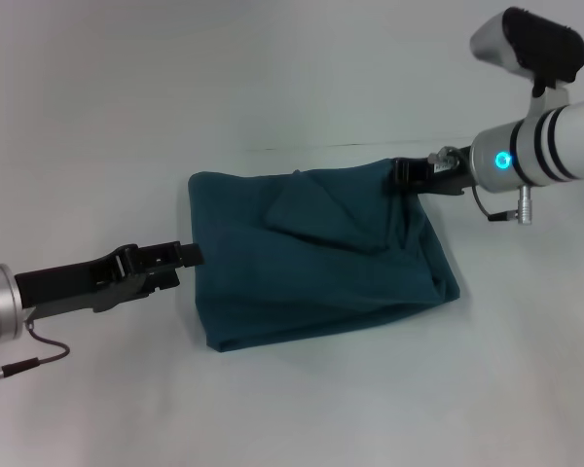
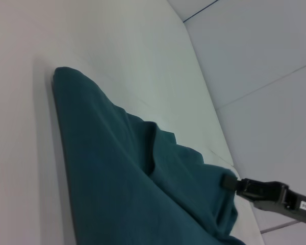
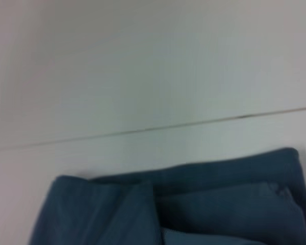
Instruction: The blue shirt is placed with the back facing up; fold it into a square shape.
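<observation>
The blue shirt (image 1: 311, 263) lies folded into a rough rectangle on the white table, plain side up, with a loose flap across its top. My right gripper (image 1: 406, 173) is shut on the shirt's far right corner and holds it raised, so the cloth tents up toward it. It also shows in the left wrist view (image 2: 233, 184), pinching the shirt (image 2: 122, 173). My left gripper (image 1: 193, 255) reaches in low from the left and is part open near the middle of the shirt's left edge. The right wrist view shows only the shirt's far edge (image 3: 194, 199).
The white table (image 1: 292, 78) spreads all around the shirt. A thin seam line (image 3: 143, 130) runs across the table behind the shirt.
</observation>
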{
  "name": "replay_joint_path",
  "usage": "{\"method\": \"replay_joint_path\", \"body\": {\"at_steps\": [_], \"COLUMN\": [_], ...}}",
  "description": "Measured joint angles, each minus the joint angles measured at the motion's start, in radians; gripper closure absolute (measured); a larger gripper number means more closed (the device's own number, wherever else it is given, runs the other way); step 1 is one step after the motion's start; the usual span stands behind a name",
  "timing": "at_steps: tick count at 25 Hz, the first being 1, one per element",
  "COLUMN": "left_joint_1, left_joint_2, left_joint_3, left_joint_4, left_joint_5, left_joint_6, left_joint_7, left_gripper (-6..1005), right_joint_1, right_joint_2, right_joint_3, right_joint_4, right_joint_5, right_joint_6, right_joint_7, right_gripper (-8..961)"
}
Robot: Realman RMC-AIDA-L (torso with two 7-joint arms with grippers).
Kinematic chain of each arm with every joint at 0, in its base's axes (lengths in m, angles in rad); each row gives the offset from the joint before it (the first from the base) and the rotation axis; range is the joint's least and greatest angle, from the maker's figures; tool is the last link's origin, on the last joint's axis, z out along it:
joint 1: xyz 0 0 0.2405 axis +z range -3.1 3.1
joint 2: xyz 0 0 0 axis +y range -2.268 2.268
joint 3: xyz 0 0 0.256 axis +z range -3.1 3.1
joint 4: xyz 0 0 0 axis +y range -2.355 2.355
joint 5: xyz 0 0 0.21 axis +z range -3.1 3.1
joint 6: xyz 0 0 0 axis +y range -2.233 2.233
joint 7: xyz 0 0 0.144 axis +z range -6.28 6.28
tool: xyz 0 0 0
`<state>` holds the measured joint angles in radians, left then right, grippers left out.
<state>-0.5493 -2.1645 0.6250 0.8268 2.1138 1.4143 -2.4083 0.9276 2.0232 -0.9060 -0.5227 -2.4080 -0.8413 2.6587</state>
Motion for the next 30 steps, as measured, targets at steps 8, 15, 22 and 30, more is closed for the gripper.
{"method": "replay_joint_path", "body": {"at_steps": [8, 15, 22, 30], "left_joint_1": [0.001, 0.001, 0.000, 0.000], "left_joint_2": [0.000, 0.000, 0.000, 0.000], "left_joint_3": [-0.003, -0.004, -0.004, 0.001], "left_joint_4": [0.000, 0.000, 0.000, -0.002], "left_joint_5": [0.000, 0.000, 0.000, 0.000], "left_joint_6": [0.000, -0.002, -0.007, -0.009], "left_joint_7": [0.000, 0.000, 0.000, 0.000], "left_gripper": [353, 352, 353, 353], "right_joint_1": [-0.040, -0.065, -0.055, -0.058], "right_joint_2": [-0.021, -0.055, -0.051, -0.057], "right_joint_3": [0.005, 0.039, 0.027, 0.025], "right_joint_4": [-0.079, -0.036, 0.044, 0.059], "right_joint_5": [0.182, 0.320, 0.318, 0.282], "right_joint_6": [-0.090, -0.080, -0.014, -0.002], "right_joint_7": [-0.033, -0.049, -0.097, -0.104], "right_gripper": [927, 925, 923, 920]}}
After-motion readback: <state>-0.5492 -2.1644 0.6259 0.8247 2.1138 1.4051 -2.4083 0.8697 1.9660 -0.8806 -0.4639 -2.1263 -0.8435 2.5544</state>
